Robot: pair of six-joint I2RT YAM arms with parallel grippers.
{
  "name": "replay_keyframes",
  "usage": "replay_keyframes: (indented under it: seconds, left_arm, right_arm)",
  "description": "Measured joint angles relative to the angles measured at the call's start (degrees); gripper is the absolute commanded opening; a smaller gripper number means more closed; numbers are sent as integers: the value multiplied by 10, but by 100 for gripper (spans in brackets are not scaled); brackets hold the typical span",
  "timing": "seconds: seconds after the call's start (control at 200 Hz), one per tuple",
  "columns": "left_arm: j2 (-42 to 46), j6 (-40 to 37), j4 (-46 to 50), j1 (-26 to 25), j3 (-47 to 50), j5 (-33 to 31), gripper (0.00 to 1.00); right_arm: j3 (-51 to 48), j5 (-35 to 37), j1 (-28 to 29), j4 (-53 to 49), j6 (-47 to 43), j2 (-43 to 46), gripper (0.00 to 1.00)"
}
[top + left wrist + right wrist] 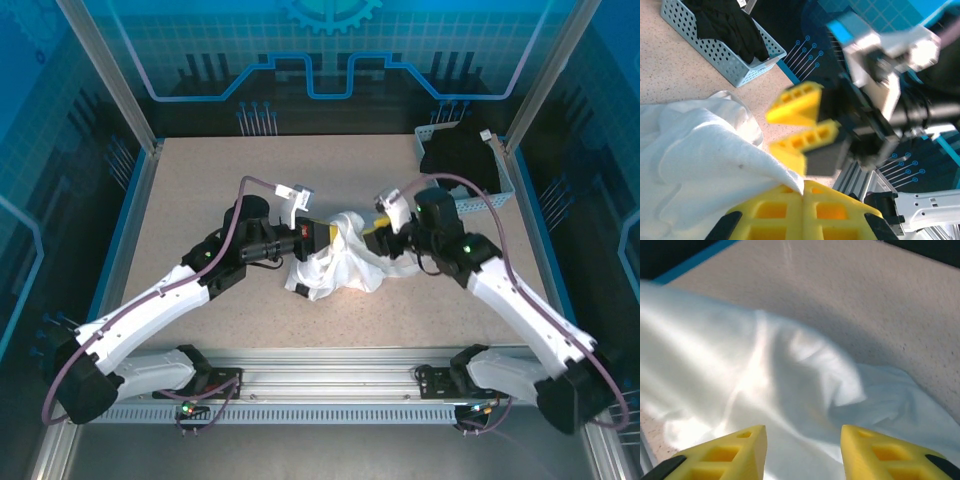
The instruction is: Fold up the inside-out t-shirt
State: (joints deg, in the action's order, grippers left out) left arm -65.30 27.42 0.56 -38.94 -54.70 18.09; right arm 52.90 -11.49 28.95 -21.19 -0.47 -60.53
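tabletop [200, 190] holds a basket [710, 47] with black garment [735, 27] inside, white t-shirt [335, 265] outside

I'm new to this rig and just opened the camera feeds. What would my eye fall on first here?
The crumpled white t-shirt heaped in the middle of the table draws the eye first. The left gripper is shut on a fold of it, while the right gripper stands open over the cloth. At the far right corner, a perforated basket holds a black garment.
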Motion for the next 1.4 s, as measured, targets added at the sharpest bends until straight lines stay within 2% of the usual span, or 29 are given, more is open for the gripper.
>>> replay_keyframes:
  seconds: [0.11,0.19,0.335,0.49,0.53,0.595,0.655,0.805,0.915,1.04,1.196,1.396]
  left_arm:
    - [0,9,10,0,0,0,0]
    - [0,12,17,0,0,0,0]
    - [2,17,22,0,0,0,0]
    - [7,26,22,0,0,0,0]
    - [8,27,24,0,0,0,0]
    - [11,27,28,0,0,0,0]
    - [14,27,32,1,0,-3,0]
    - [31,27,50,23,0,-13,0]
    - [43,32,58,63,0,-18,0]
    - [48,37,69,101,0,-27,0]
    - [44,25,101,113,0,-60,0]
    - [-10,-10,148,113,-1,-115,23]
  right_arm:
    - [-89,-5,51,54,9,75,49]
    - [-140,-9,80,101,29,88,52]
    - [-193,4,124,208,89,39,55]
    - [-203,26,155,317,141,-28,55]
    - [-203,34,160,335,149,-40,50]
    - [-203,49,164,355,157,-55,28]
    - [-203,62,165,360,166,-58,15]
    - [-203,74,160,339,143,-25,0]
    - [-205,43,139,319,128,30,0]
    - [-205,-30,109,315,119,71,0]
    - [-205,-116,80,318,121,75,0]
    - [-202,-196,62,346,136,39,0]
